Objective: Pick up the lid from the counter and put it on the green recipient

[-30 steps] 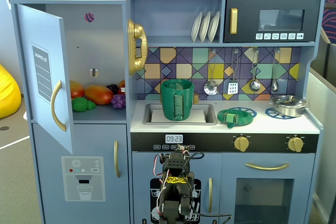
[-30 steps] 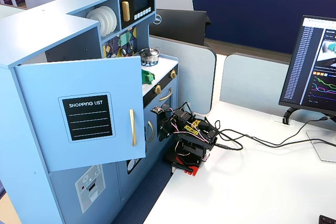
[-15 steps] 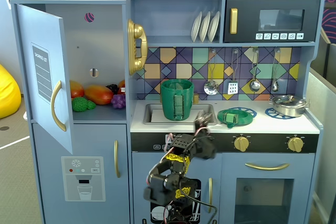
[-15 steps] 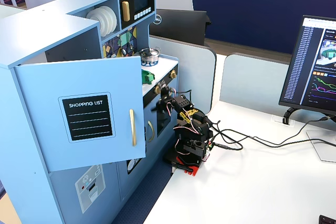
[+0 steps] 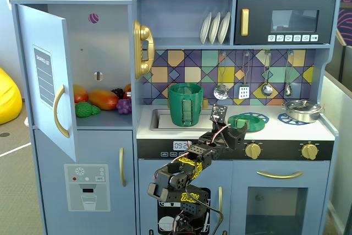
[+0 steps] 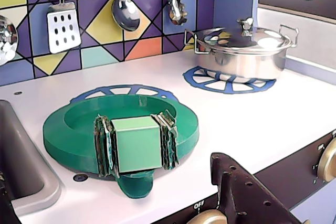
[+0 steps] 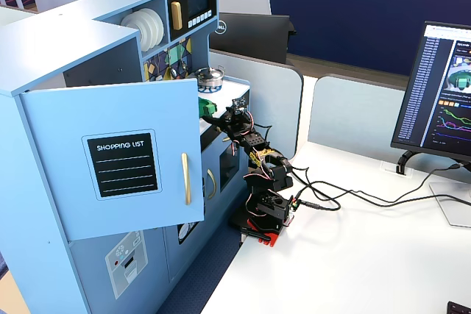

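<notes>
The lid (image 5: 247,121) is a flat dark-green disc that lies on a blue burner ring on the white counter. In the wrist view the lid (image 6: 79,129) shows a light-green cube knob (image 6: 137,142) and a small tab at its near edge. The green recipient (image 5: 185,104) stands upright in the sink, left of the lid, with its strap handle facing front. It is out of the wrist view. My gripper (image 5: 237,134) is open and empty. It hovers at the counter's front edge just before the lid. One dark finger (image 6: 247,192) shows at the lower right.
A silver pot with its lid (image 5: 301,110) (image 6: 242,51) sits on the right burner ring. Utensils hang on the tiled back wall (image 6: 63,24). The sink (image 6: 26,171) is left of the lid. Stove knobs (image 5: 253,150) sit below the counter edge. The fridge door (image 5: 49,81) stands open at left.
</notes>
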Available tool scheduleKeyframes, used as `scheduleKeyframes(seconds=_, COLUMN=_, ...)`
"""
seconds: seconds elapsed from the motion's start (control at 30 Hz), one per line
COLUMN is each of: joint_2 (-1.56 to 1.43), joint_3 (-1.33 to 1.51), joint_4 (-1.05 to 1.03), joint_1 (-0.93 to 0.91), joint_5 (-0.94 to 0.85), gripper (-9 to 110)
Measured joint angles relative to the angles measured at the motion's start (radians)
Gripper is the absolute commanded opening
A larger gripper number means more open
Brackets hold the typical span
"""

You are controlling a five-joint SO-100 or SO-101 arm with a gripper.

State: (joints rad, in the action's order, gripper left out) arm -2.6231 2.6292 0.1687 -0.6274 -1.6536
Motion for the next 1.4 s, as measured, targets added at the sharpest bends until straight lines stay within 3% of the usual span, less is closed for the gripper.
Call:
scheduleKeyframes(seconds=1.07, joint_2=0.673, joint_3=-0.514, joint_4=0.025, joint_1=0.043, joint_5=-0.015, gripper=37)
scheduleKeyframes(seconds=1.3, joint_2=0.742, joint_3=-0.551, joint_4=0.025, joint_1=0.046, joint_5=-0.015, gripper=28)
scheduleKeyframes(seconds=1.4, joint_2=0.746, joint_3=-0.551, joint_4=0.025, joint_1=0.046, joint_5=-0.018, gripper=11)
